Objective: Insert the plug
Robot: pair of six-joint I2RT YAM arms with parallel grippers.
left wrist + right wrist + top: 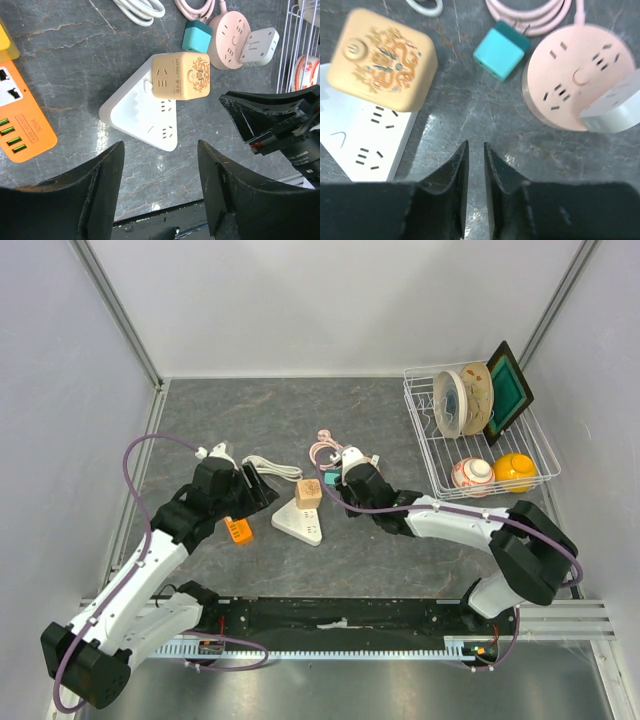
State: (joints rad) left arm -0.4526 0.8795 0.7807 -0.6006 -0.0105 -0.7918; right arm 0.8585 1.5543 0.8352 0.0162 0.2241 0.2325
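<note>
The teal plug (497, 52) lies loose on the dark table, its prongs pointing at the pink cable; it also shows as the teal plug (197, 39). My right gripper (475, 145) is slightly open with nothing in it, just short of the plug and apart from it. A yellow cube adapter (181, 76) sits plugged on the white triangular power strip (145, 117). To the right, a pink round strip (575, 75) carries a white cube (615, 112). My left gripper (160, 145) stands open with nothing in it, near the triangular strip's near corner.
An orange power strip (20, 120) lies left of the left gripper. A coiled white cable (270, 468) and a pink cable (322, 448) lie behind the strips. A wire dish rack (530, 455) with plates, a bowl and a yellow object stands at the back right.
</note>
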